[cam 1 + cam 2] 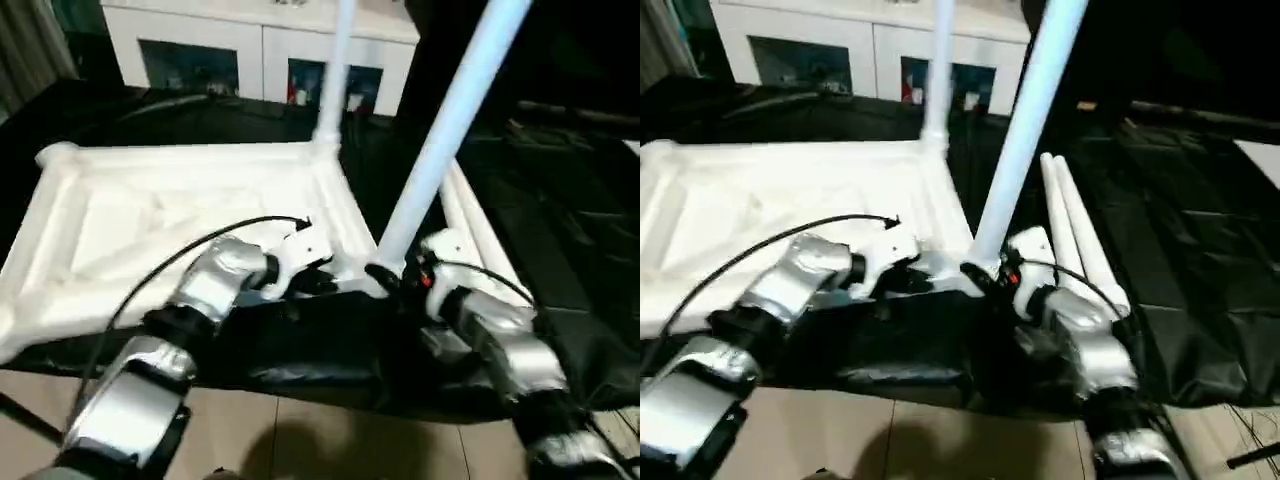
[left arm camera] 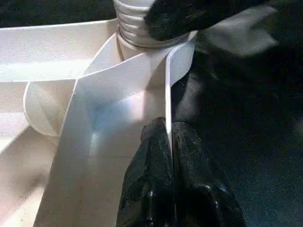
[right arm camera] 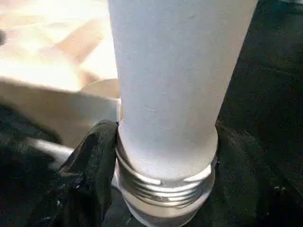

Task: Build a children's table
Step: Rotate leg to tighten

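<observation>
While your right gripper clasps the leg at its threaded base, that leg leans off-axis over the tabletop near-corner socket; left gripper pinches the rim, fingers nearly shut. Straighten w/ right arm.

Dim around my work; motion blur smears my forearms, glare whitens the table top, and darkness swallows the black sheet beside it

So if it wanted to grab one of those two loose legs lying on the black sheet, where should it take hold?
Probably mid-shaft on the outer loose leg, coming from above with jaws across it: the tube is round, lies flat, and its outer side is free.
</observation>
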